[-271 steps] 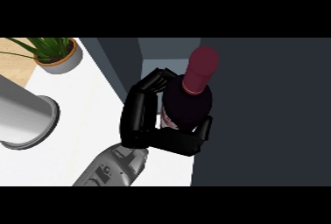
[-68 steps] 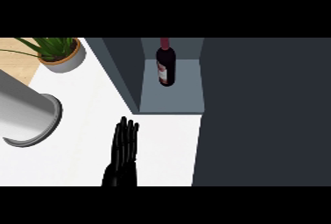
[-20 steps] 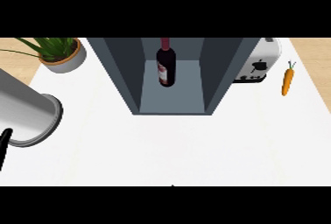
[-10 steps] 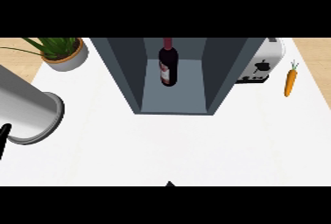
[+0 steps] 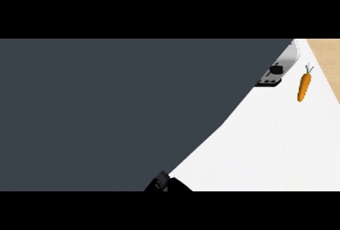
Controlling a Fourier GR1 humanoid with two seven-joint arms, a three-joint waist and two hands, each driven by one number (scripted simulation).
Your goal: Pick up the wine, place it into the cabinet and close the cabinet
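White tabletop [image 5: 266,143] shows only in the right part of my head view, a wedge widening from about 1 o'clock down to 5 o'clock, with a strip of pale wood at the far upper right corner. Everything else is taken up by one flat dark grey panel [image 5: 113,112], which I take to be the cabinet's door or side seen close; it fills the view from 7 o'clock round through 12, and its slanting, slightly curved edge runs from the top right down to the bottom centre. I cannot see the wine at all: the bottle and the cabinet's inside are hidden behind that panel, so I cannot say where it stands. At 6 o'clock, right at the foot of the panel's edge, a small black piece of a hand [image 5: 161,183] pokes up from the lower border, touching or just beside the panel; too little shows for me to tell which hand it is or how it is set. Out at 2 o'clock a white appliance with a black apple-shaped mark sits half covered by the panel, and just beside it, further right, lies an orange carrot [image 5: 304,86] with its green top pointing away from me.
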